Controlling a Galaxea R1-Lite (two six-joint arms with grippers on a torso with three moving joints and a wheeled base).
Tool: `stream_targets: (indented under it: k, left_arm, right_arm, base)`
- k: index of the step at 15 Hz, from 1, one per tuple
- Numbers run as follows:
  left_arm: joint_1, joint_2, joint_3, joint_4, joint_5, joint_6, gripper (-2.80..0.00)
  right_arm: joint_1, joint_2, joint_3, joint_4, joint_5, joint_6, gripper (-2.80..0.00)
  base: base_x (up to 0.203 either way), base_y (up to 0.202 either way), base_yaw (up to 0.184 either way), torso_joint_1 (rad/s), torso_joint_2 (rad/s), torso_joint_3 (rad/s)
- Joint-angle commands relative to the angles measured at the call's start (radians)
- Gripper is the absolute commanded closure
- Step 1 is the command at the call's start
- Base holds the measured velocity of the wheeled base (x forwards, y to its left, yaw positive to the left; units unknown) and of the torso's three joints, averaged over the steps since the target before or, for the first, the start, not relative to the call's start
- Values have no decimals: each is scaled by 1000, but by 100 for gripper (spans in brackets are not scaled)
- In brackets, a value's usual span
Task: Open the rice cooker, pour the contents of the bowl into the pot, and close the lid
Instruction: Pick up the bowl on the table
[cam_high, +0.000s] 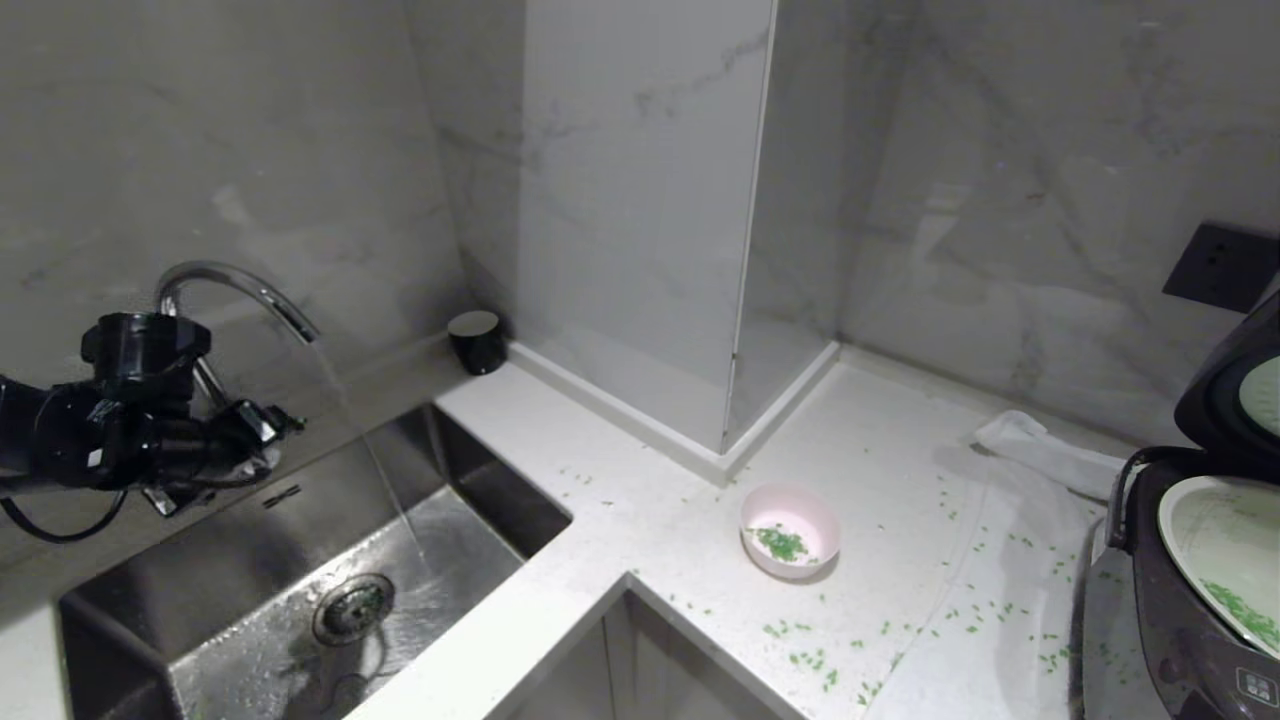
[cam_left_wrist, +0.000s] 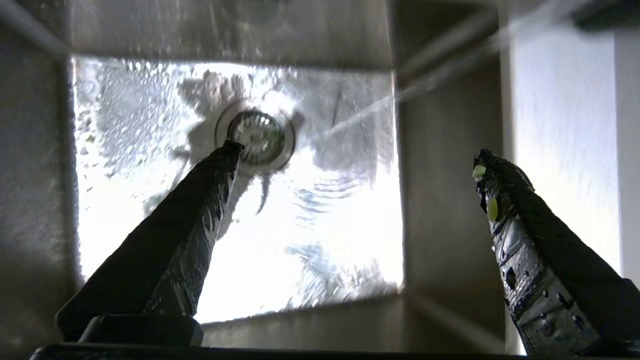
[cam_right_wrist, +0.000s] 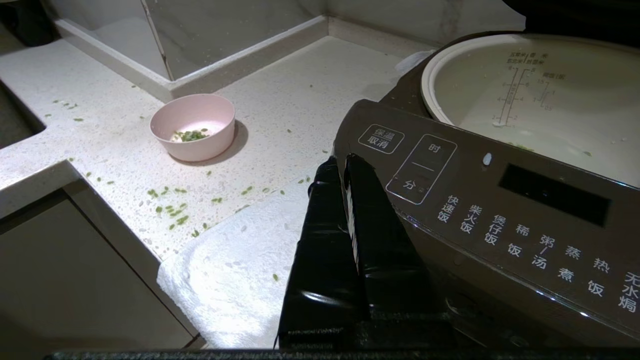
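Note:
The rice cooker (cam_high: 1190, 640) stands at the right edge of the counter with its lid (cam_high: 1225, 400) raised. Its pale pot (cam_high: 1215, 540) holds some green bits at the near side. The pink bowl (cam_high: 790, 528) sits upright on the counter with a small clump of green contents (cam_high: 782, 543) in it. My left gripper (cam_high: 262, 432) hangs over the sink, far from the bowl, open and empty (cam_left_wrist: 357, 155); green bits stick to one of its fingers (cam_left_wrist: 492, 207). My right gripper (cam_right_wrist: 340, 162) is shut on nothing beside the cooker's button panel (cam_right_wrist: 500, 210), with the bowl (cam_right_wrist: 194, 125) beyond it.
Water runs from the faucet (cam_high: 235, 285) into the steel sink (cam_high: 480, 500), towards the drain (cam_left_wrist: 260, 137). Green bits lie scattered over the white counter (cam_high: 900, 600). A white towel (cam_right_wrist: 235, 270) lies under the cooker. A black cup (cam_high: 477, 342) stands by the wall corner.

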Motion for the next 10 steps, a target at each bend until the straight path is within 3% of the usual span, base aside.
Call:
stream_targets:
  k: [1, 2, 6, 8, 10]
  left_arm:
    - [-14, -153, 201, -106, -53, 63, -280]
    - [-13, -193, 290, -179, -102, 120, 0]
    - [-10, -344, 615, -492, -294, 432, 0]
    - [-41, -418, 662, -544, -359, 480, 0]
    - [-109, -443, 667, -553, -368, 487, 0]
  right_arm:
    - [0, 0, 0, 0, 0, 0, 0]
    - [0, -1, 0, 0, 0, 0, 0]
    - [0, 0, 0, 1, 0, 0, 0]
    - [0, -2, 0, 0, 0, 0, 0]
    - [0, -2, 0, 1, 0, 0, 0]
  base:
    - [0, 0, 0, 0, 0, 0]
    - [0, 0, 0, 0, 0, 0]
    - [0, 0, 0, 0, 0, 0]
    - [0, 0, 0, 0, 0, 0]
    - [0, 0, 0, 0, 0, 0]
